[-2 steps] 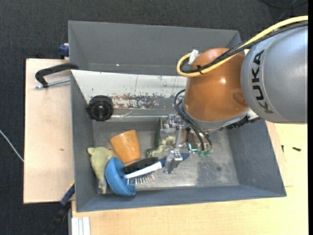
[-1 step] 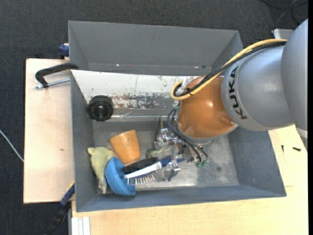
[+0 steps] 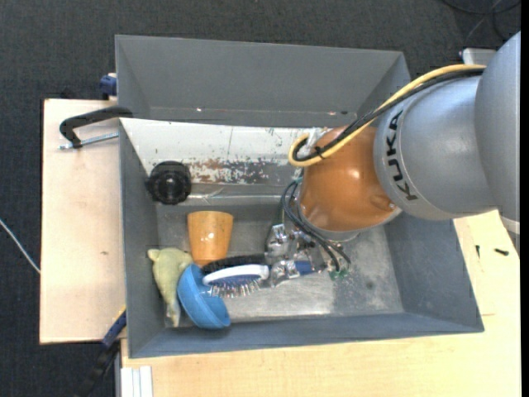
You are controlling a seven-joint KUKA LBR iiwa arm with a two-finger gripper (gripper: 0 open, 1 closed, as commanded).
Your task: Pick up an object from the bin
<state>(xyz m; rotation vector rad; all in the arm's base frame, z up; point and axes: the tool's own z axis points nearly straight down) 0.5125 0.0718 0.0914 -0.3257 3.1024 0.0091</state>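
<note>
You see the arm [image 3: 446,155] reaching in from the right and down into the bin [image 3: 248,73]. Its round orange cover [image 3: 343,190] hangs over the middle of the floor, and a yellow cable [image 3: 302,147] loops along the cover's upper edge.

Below the cover, the gripper [image 3: 283,259] sits low, close to the floor and slightly right of centre. It points toward the near-left group of things. The metal parts at its tip are a tangle from this angle, so you cannot tell whether the gripper is wide or narrow, or whether anything is caught in it.

The thing nearest to it is a brush [image 3: 234,275] with a white and blue body, black bristles on one side and metal pins on the other. It lies flat on the floor, lengthwise from left to right. Its right end comes up to the gripper's tip, but you cannot tell whether the two touch.

The brush's left end rests against a blue bowl [image 3: 198,300], which is tipped on its side in the near-left corner. A pale yellow soft toy [image 3: 168,273] is pressed against the left wall, touching the bowl. An orange cup [image 3: 210,235] stands just behind the brush. A black round cap [image 3: 169,183] lies well apart from the others, in the far-left corner against the back wall. The floor to the right of the gripper is bare metal.
</note>
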